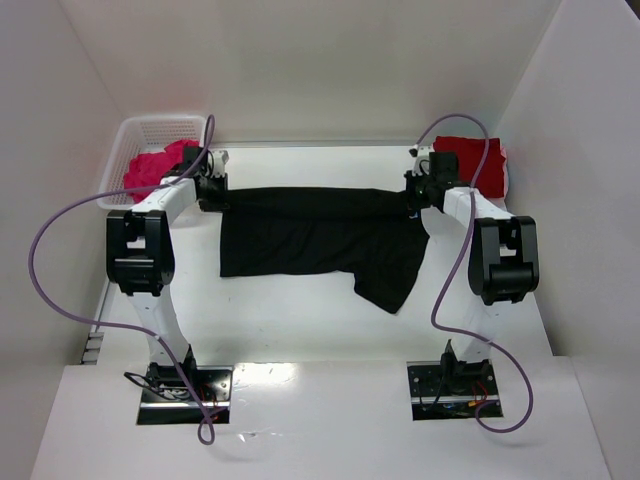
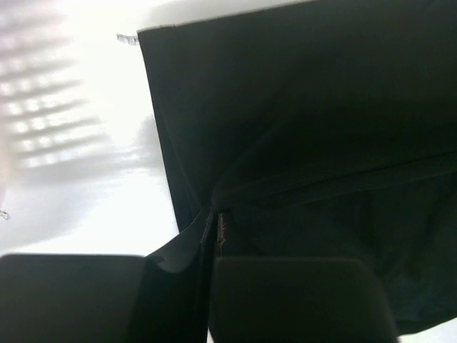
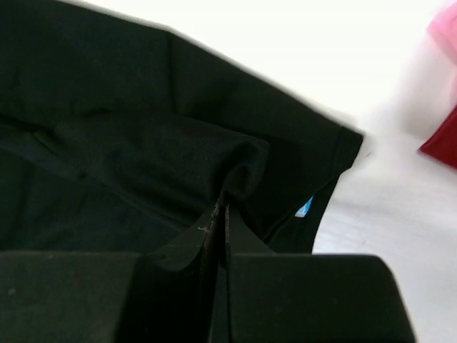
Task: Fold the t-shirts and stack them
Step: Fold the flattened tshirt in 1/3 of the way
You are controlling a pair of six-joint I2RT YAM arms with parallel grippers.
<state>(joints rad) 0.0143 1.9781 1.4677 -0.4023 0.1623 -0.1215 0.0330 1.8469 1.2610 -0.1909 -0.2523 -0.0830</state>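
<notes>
Tightly closed end effectors (image 2: 214, 230) (image 3: 221, 216) pinch black t-shirt (image 1: 320, 235) (opposite ends).

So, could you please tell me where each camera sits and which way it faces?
Top: above and behind the bases, facing down over the table; both arms show, holding the black shirt between them.
Left wrist: on the left arm, looking along the left tool, shut on the shirt; its fingers show.
Right wrist: on the right arm, looking along the right tool, shut on the shirt; its fingers show.
Shared: all see the black shirt; top and right wrist also the red shirt.
</notes>
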